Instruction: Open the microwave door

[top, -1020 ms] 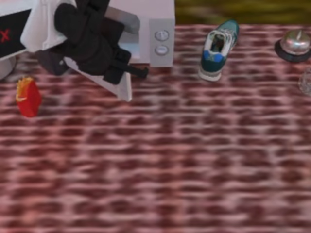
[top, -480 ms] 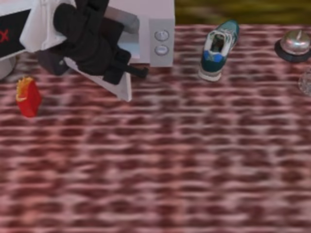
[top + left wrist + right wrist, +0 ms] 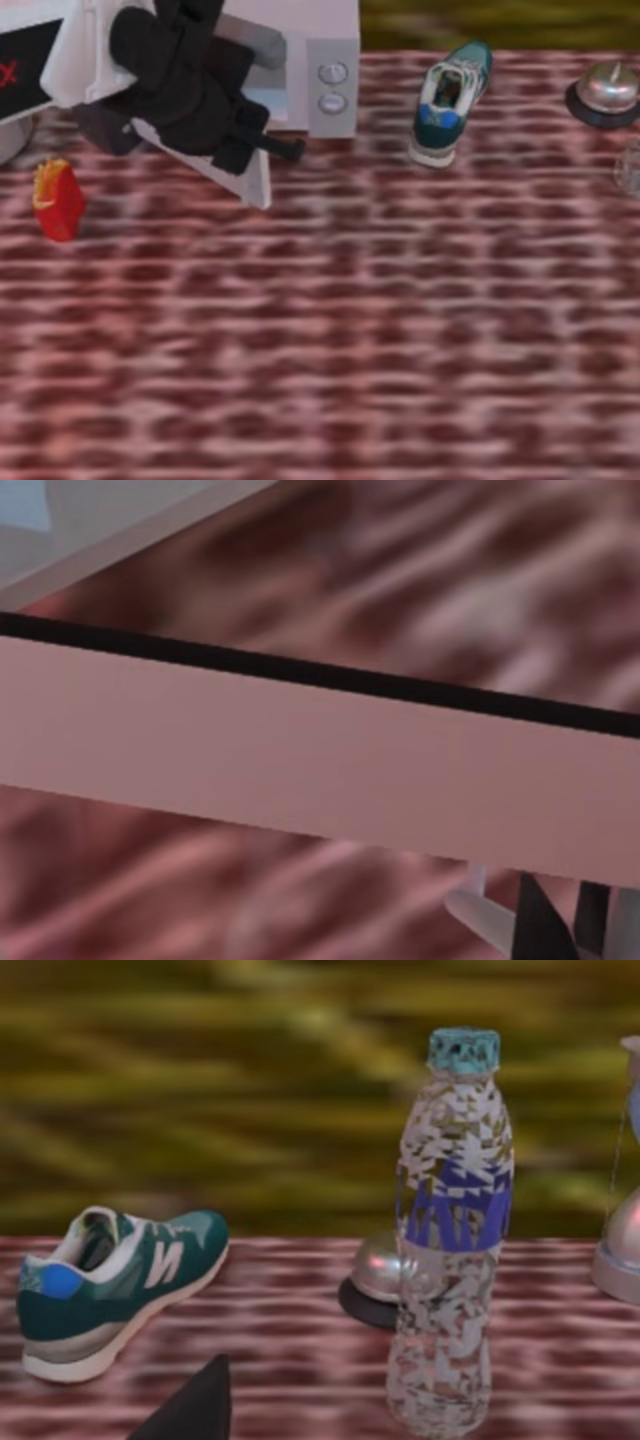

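The microwave (image 3: 300, 40) stands at the table's back left, with two round knobs on its side panel (image 3: 333, 88). The microwave door (image 3: 215, 170) is swung out towards the front, and the pale interior shows behind it. My left arm lies over the door, with my left gripper (image 3: 288, 149) at its free edge. In the left wrist view the door's edge (image 3: 300, 760) crosses as a pinkish band. Two dark fingers (image 3: 545, 930) stand close together at the light-grey handle (image 3: 480, 918). Of my right gripper, out of the top view, one dark fingertip (image 3: 195, 1405) shows, off to one side.
A green sneaker (image 3: 450, 100) lies to the right of the microwave. A silver bell (image 3: 605, 90) and a clear bottle (image 3: 450, 1230) stand at the far right. A red fries box (image 3: 58, 200) stands at the left, with a dark box (image 3: 20, 65) behind it.
Nothing clear has moved. The door stands at the same angle and my left arm has barely shifted over it.
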You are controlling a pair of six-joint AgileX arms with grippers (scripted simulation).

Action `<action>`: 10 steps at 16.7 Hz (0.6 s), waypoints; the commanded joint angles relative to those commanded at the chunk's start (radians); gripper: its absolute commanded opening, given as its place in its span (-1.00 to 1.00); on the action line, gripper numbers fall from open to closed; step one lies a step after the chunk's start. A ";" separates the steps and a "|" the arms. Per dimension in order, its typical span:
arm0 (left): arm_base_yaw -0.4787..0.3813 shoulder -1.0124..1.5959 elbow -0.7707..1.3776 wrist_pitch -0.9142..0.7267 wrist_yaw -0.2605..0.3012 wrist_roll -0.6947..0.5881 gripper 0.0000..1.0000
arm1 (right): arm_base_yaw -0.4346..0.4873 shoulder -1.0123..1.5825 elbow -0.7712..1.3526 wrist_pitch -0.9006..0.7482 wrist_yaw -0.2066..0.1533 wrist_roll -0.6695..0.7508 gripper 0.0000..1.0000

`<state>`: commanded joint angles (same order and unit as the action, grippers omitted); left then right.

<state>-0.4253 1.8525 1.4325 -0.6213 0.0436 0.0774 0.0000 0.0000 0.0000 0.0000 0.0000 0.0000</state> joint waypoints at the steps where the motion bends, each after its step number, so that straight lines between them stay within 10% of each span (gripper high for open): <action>1: 0.000 0.000 0.000 0.000 0.000 0.000 -1.00 | 0.000 0.000 0.000 0.000 0.000 0.000 1.00; 10: 0.051 -0.056 -0.072 -0.001 0.082 0.145 -1.00 | 0.000 0.000 0.000 0.000 0.000 0.000 1.00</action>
<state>-0.3743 1.7967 1.3606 -0.6220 0.1256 0.2220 0.0000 0.0000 0.0000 0.0000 0.0000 0.0000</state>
